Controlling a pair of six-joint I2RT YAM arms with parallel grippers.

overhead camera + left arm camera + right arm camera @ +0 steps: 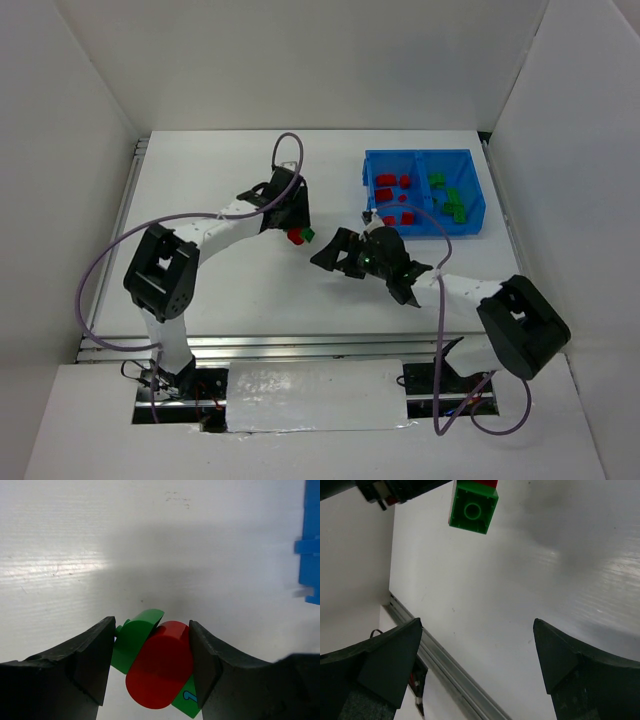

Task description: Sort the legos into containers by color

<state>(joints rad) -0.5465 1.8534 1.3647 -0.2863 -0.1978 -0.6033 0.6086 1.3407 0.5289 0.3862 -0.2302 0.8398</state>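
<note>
My left gripper [297, 233] is shut on a red lego [160, 666] and a green lego [134, 639] pressed together, and holds them near the table's middle. In the top view the pair shows as a red [294, 237] and a green [308, 234] spot at the fingertips. My right gripper [334, 256] is open and empty just right of them. In its wrist view the green lego [473, 510] shows from below, far beyond the open fingers [400, 650]. The blue bin [424, 153] stands at the back right, with red legos [385, 182] in the left compartment and green legos [453, 200] in the right.
The bin's edge shows at the right of the left wrist view [311, 550]. A metal rail [300, 348] runs along the table's near edge. White walls enclose the table. A purple cable [290, 150] loops above the left arm.
</note>
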